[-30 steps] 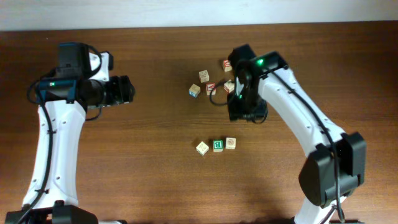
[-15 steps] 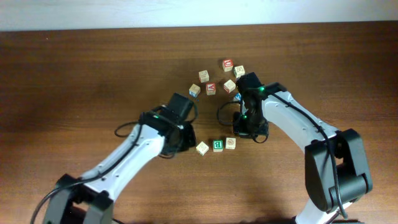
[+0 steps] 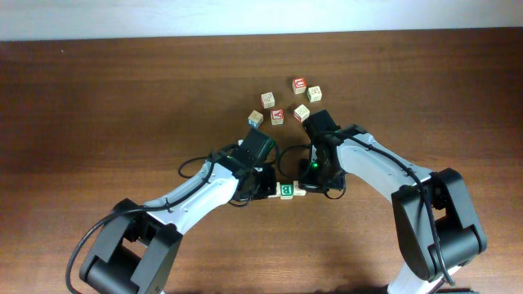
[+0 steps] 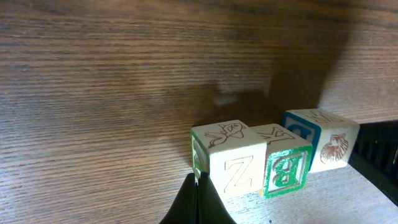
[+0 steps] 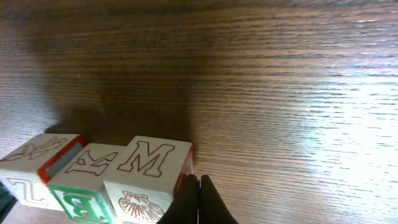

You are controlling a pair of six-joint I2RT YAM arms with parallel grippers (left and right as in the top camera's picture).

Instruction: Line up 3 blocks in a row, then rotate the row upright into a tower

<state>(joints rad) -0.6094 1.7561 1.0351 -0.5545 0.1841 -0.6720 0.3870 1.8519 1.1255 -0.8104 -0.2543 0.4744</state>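
Three pale-wood blocks stand side by side in a row at the table's middle (image 3: 286, 190). In the left wrist view they are a Z block (image 4: 227, 158), a green B block (image 4: 287, 167) and a shell block (image 4: 328, 144). My left gripper (image 4: 199, 186) is shut and empty, its tip against the Z block's outer side. My right gripper (image 5: 199, 186) is also shut and empty, its tip beside the outer face of the M-topped shell block (image 5: 146, 177). From overhead, the left gripper (image 3: 263, 184) and right gripper (image 3: 314, 181) flank the row and partly hide its end blocks.
Several loose blocks lie in a cluster behind the row, among them a red-faced one (image 3: 299, 84) and a blue-faced one (image 3: 256, 119). Both arms cross the table's near half. Bare wood lies to the left and right.
The left arm has swung in from the far left to the row's left end. The right gripper has come down to the row's right end. Both grippers have shut.
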